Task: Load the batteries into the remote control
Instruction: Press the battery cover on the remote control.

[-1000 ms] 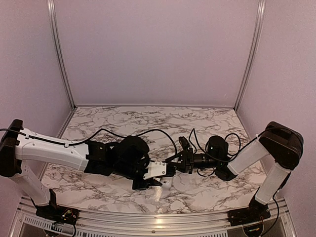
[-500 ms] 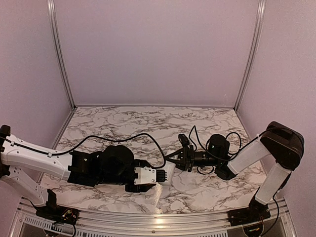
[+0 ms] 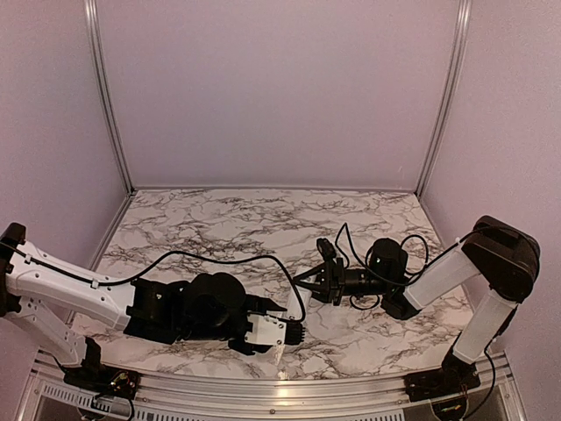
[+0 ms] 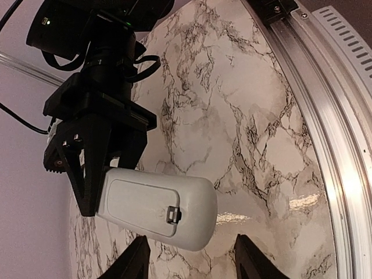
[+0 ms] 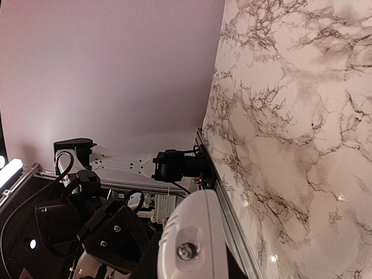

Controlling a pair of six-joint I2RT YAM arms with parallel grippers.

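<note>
Right gripper (image 3: 307,281) is clamped on one end of the remote control (image 4: 156,207), and I see it held above the table (image 4: 261,116), latched back cover facing my left wrist camera. Left gripper (image 3: 293,331) sits just beside it, jaws apart, gripping nothing.

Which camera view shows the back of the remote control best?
The left wrist view: the remote control shows its back, with the closed battery cover, gripped at one end by the right hand. The right wrist view shows only a foreshortened end. In the top view it is hardly visible.
</note>
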